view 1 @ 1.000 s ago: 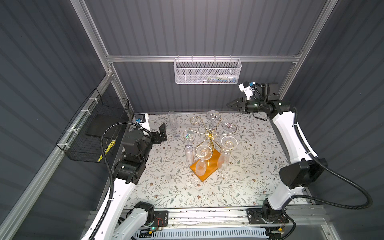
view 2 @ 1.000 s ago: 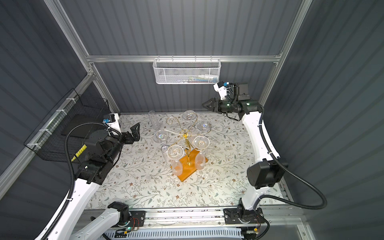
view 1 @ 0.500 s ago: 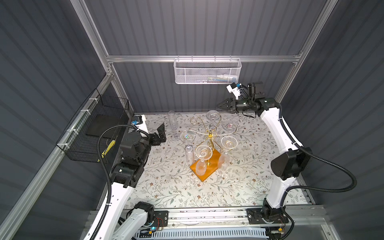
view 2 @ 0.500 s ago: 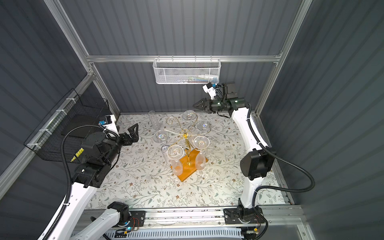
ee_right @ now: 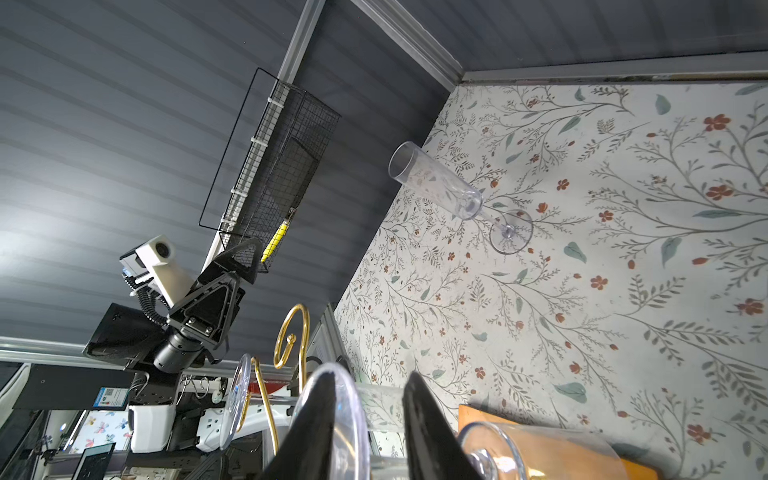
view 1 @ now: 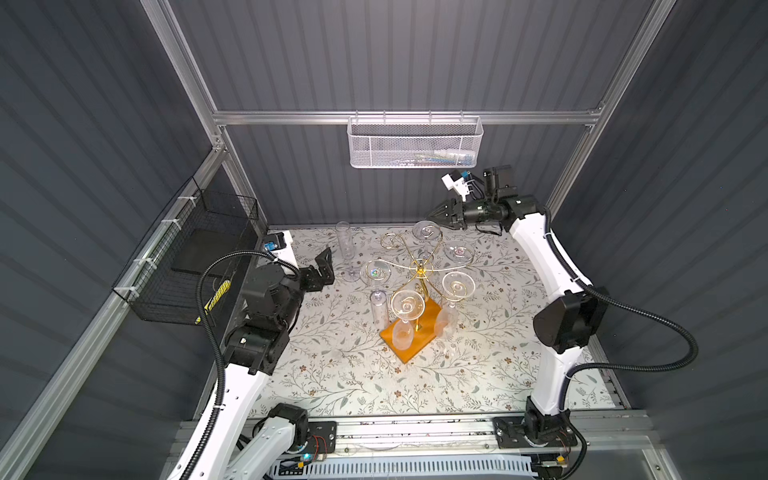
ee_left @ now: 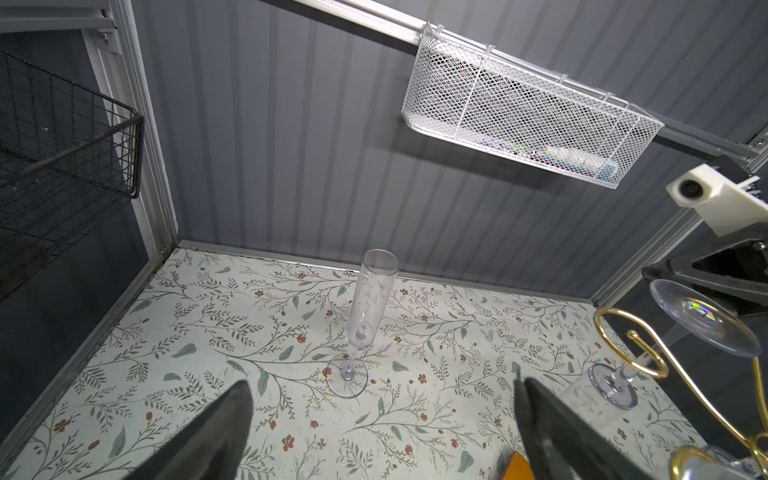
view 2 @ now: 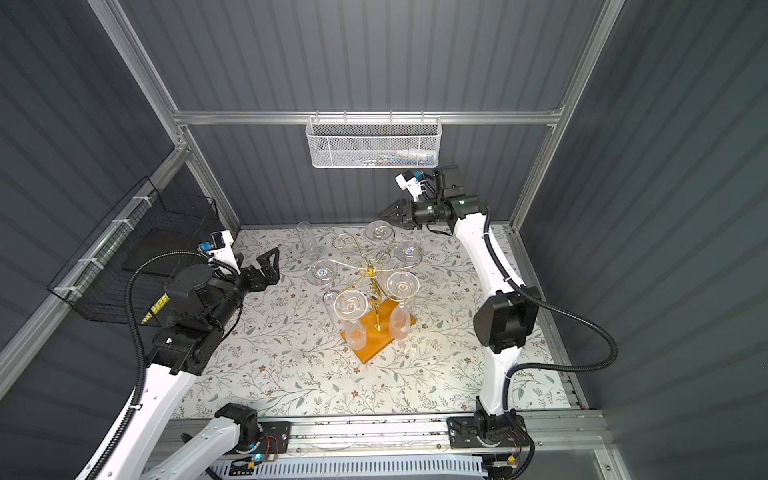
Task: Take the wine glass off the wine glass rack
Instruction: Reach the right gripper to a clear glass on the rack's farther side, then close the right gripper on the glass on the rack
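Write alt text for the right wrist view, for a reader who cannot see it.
The right gripper holds its two black fingers apart, with the clear round foot of a hanging wine glass between them, next to a curled gold arm of the wine glass rack. Beyond, a clear flute stands upright on the floral table.

The left arm (view 1: 237,386) is standing bent at the elbow, forearm pointing toward the middle, the left gripper (view 1: 325,266) pointing nearly level toward the right with its jaws spread wide. The right arm (view 1: 540,253) is standing taller, wrist lying level, the right gripper (view 1: 430,216) pointing sideways toward the left, its black fingers (ee_right: 428,432) sitting a narrow gap apart.
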`<state>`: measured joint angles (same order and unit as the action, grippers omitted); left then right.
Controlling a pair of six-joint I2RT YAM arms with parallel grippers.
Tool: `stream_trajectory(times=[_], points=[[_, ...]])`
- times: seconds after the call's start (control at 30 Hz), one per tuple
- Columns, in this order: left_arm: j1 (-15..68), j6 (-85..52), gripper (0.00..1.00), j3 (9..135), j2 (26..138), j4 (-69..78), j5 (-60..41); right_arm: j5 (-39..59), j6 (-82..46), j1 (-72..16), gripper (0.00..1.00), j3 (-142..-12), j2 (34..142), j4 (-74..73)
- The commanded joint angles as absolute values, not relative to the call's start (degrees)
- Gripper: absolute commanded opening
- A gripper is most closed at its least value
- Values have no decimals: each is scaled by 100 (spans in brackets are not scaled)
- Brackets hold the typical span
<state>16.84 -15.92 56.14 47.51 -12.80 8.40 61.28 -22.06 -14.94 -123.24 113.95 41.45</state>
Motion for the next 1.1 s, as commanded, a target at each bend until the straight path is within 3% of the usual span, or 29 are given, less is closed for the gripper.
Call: stream_trajectory(times=[0.0, 0.73, 1.07], points=[[1723, -1619, 100, 5560, 4696, -1235, 911, 6302, -2027, -1521, 30, -12506, 11426, 4302], [1723, -1575, 100, 5483, 4736, -1449, 1070, 6248, -1514, -1521, 25, -12574, 11369, 4908], [1723, -1572, 100, 5581, 4773, -1547, 1071, 6188, -1488, -1519, 17, -12595, 11285, 4895]])
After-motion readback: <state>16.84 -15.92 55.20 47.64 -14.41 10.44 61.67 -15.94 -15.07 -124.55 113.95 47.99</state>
